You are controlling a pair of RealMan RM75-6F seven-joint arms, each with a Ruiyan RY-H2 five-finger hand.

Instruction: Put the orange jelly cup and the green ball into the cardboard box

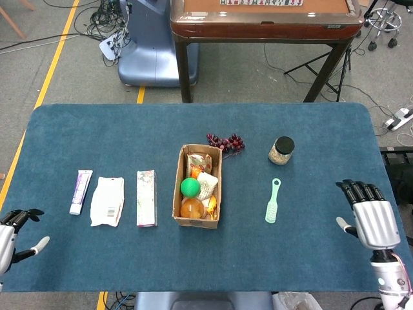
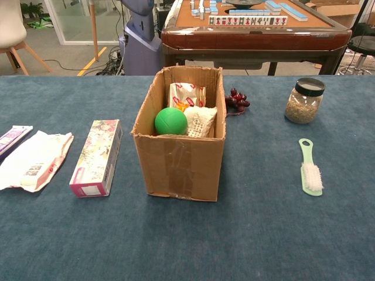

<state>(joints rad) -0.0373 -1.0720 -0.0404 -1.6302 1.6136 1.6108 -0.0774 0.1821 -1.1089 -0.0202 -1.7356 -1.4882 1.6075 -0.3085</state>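
A taped, open-topped cardboard box (image 1: 197,187) sits mid-desk on the napped blue cloth of the desk (image 1: 129,129); inside it lie a smooth green ball (image 1: 190,187) and, at its 6 o'clock, a glossy rounded orange jelly cup (image 1: 192,208), beside crinkled snack packets (image 2: 188,95); the metallic right hand (image 1: 369,219) hovers at the box's 4 o'clock, fingers spread, holding nothing; the left hand (image 1: 14,234), at 8 o'clock, is likewise splayed and empty.

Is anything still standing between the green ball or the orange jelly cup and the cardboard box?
Nothing visible does. The round green ball and the orange jelly cup already lie inside the open brown cardboard box, among snack packets. Both robot hands are off at the table's near corners, holding nothing.
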